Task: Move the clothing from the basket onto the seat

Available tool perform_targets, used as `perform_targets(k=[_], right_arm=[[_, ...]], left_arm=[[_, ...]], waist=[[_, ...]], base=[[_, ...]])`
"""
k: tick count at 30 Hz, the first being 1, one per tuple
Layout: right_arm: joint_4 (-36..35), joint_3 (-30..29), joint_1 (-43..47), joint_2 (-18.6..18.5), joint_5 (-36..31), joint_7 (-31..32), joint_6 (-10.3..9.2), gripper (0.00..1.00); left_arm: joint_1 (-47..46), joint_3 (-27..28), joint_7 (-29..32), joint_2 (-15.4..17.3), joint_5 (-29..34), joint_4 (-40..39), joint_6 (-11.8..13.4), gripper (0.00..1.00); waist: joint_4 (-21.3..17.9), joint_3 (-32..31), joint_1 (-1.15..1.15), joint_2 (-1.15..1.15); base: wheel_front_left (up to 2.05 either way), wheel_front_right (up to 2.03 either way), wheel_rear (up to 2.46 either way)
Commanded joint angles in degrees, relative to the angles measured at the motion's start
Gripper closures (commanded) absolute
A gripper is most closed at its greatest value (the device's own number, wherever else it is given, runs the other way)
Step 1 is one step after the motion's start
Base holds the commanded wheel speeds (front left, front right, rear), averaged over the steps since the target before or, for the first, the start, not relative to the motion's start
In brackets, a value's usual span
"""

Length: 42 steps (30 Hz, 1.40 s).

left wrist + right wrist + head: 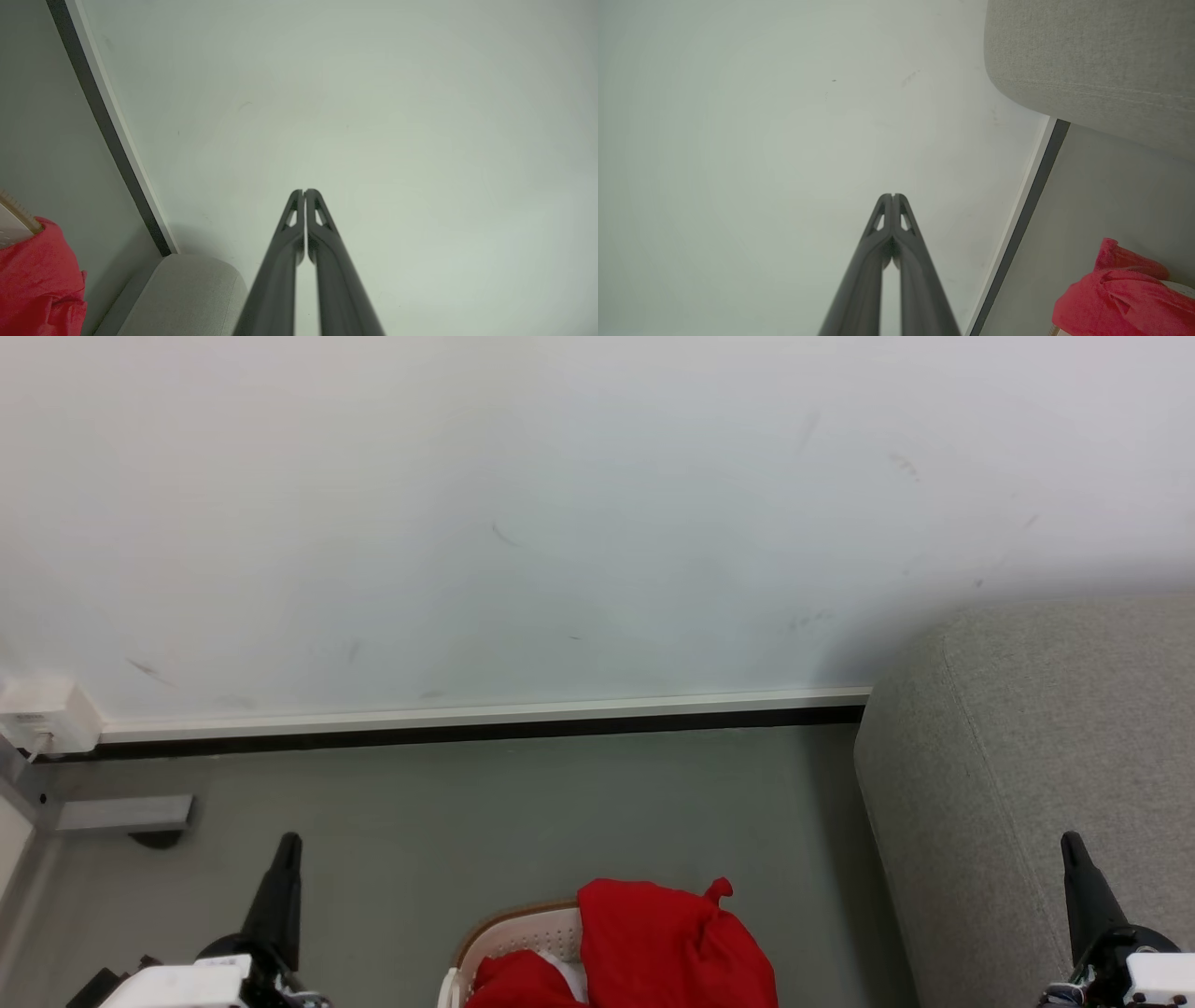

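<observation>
Down at the bottom middle of the head view, the bright red soft fabric clothing [672, 943] lies heaped in the rounded cream-white plastic basket [523, 933], which has rows of small holes and a brown wood-coloured rim. One garment bulges up over the rim on the side nearer the sofa, and a bit of white shows among the red folds. The basket stands on the plain grey floor [523, 803], with bare floor between it and the pale scuffed wall [560, 523]. A white skirting board [467, 717] with a dark strip beneath it runs along the foot of that wall.

To the right, with a strip of floor between it and the basket, stands the large light grey woven-fabric seat [1027, 756], its rounded corner close to the wall. No clothing lies on the part of it that shows.

The left gripper [304, 191] sits at the lower left, its two long dark fingers pressed tip to tip with nothing between them, pointing towards the wall. The right gripper [893, 196] sits at the lower right in front of the seat, likewise closed tight and empty. Both are apart from the clothing and the basket.

At the far left, a small white box [47, 714] is fixed low on the wall, and a short grey bar [126, 812] lies just above the floor below it.
</observation>
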Motion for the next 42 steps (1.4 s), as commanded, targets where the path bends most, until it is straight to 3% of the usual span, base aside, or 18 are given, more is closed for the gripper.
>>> perform_targets(k=[1,38,39,42], right_arm=[[0.17,-0.13,-0.76,-0.05,-0.25,-0.02,-0.13,1.00],[0.18,-0.13,-0.76,-0.05,-0.25,-0.02,-0.13,1.00],[-0.01,0.00,-0.01,0.00,0.00,-0.01,0.00,0.00],[1.25,0.16,1.07,0.40,0.00,-0.01,0.00,0.00]], left_arm=[[-0.46,0.05,0.02,0.18,0.90,0.06,0.05,1.00],[-0.47,0.05,0.02,0.18,0.90,0.06,0.05,1.00],[-0.01,0.00,-0.02,0.00,-0.01,-0.01,0.00,0.00],[1.09,-0.14,-0.03,-0.44,-0.07,1.33,-0.01,0.00]], waist=[[0.00,0.00,0.00,0.00],[0.00,0.00,0.00,0.00],[0.00,0.00,0.00,0.00],[0.00,0.00,0.00,0.00]], base=[[0.00,0.00,0.00],[0.00,0.00,0.00],[0.00,0.00,0.00],[0.00,0.00,0.00]])
